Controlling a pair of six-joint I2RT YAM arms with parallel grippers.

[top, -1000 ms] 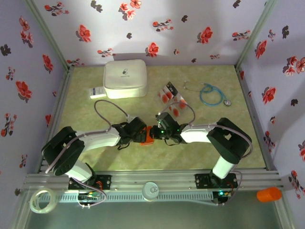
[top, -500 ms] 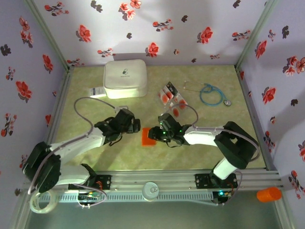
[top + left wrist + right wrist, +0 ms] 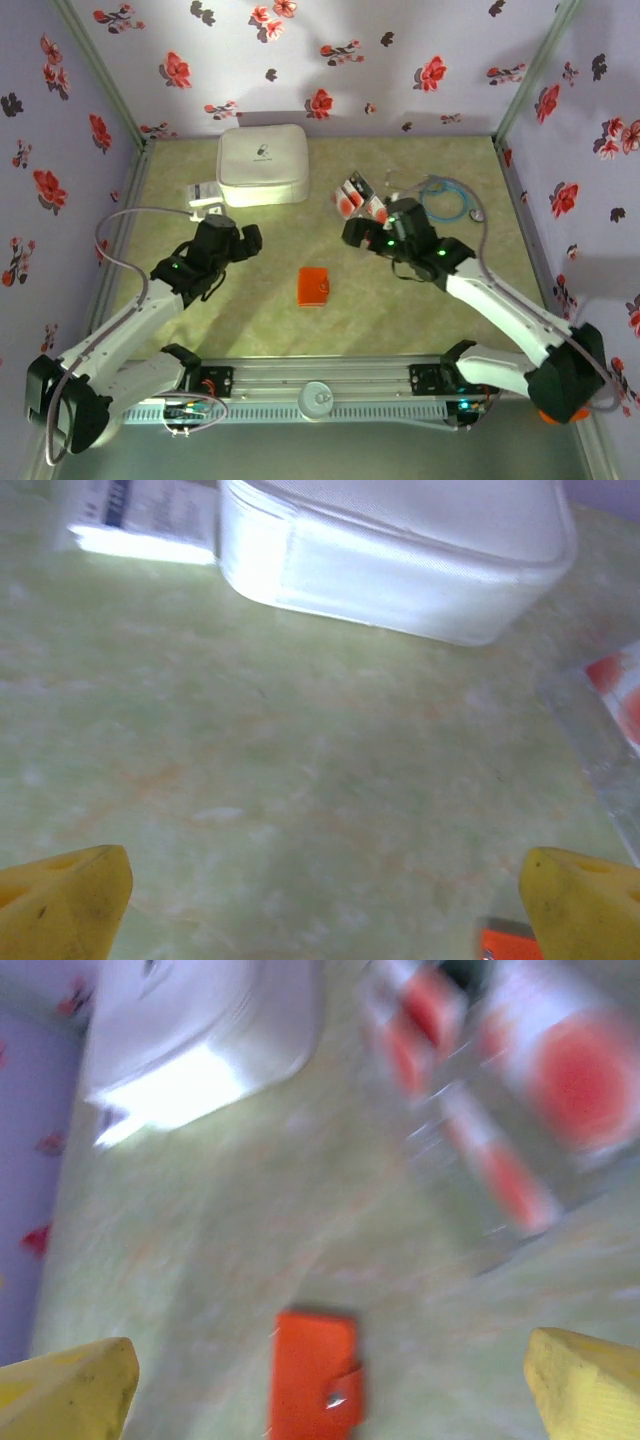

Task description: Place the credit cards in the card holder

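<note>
Nearest to the arm bases, the card holder point(image 3: 313, 286) is seen lying flat on the green table point(image 3: 240, 320), all by itself. It looks shut, with a small clasp on top, though the right wrist view is blurry. 1 second ago it was crowded by both grippers, and the right one was pressed together there. Now it is touched by nothing.

A bit farther back, the 2 grippers are found well apart from it. The left gripper point(image 3: 325, 905) has been pulled away to the left, and its yellow fingers point(image 3: 60, 900) are spread wide, as before. The right gripper point(image 3: 330, 1385) has been drawn back to the right, and its fingers have been opened in this last second. They are spread wide too. Nothing is held by either.

Just behind the right gripper, red-and-white packs in clear plastic are seen in a small pile on the table. Whether the credit cards are tucked inside the holder cannot be told.

Farthest back, the white case point(image 3: 263, 165), the barcode label point(image 3: 203, 193) and the stethoscope point(image 3: 445, 197) are left where they were.

It is judged that the holder has been let go on purpose and that the job is finished.
</note>
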